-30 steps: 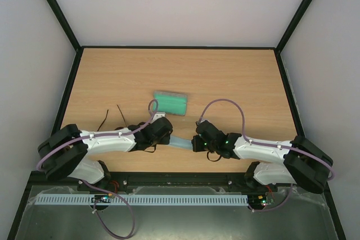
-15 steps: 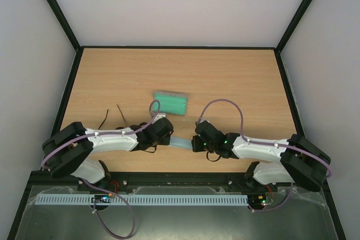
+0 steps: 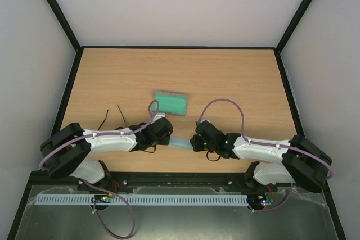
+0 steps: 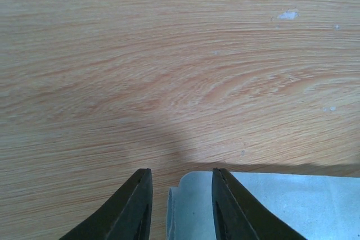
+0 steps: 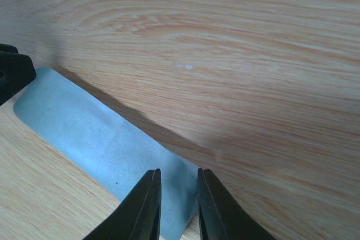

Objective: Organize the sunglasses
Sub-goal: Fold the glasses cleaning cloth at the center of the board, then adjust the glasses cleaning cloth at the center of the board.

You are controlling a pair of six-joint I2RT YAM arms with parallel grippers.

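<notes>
Two ends of the cloth point(image 5: 84, 127) are pinched in narrow jaws, one by the left gripper point(image 4: 181, 173), one by the right gripper point(image 5: 178, 173), so it is stretched taut just nearside of the case point(image 3: 170, 103), probably for folding; sunglasses point(image 3: 120, 111) are seen left of the case.

A small pair of black sunglasses point(image 3: 121, 113) lies on the near-left part of the wooden bench point(image 3: 225, 77). Its two thin black temple arms are unfolded and splayed toward the far side. The lenses are mostly hidden beneath the white left robot arm point(image 3: 109, 137).
</notes>
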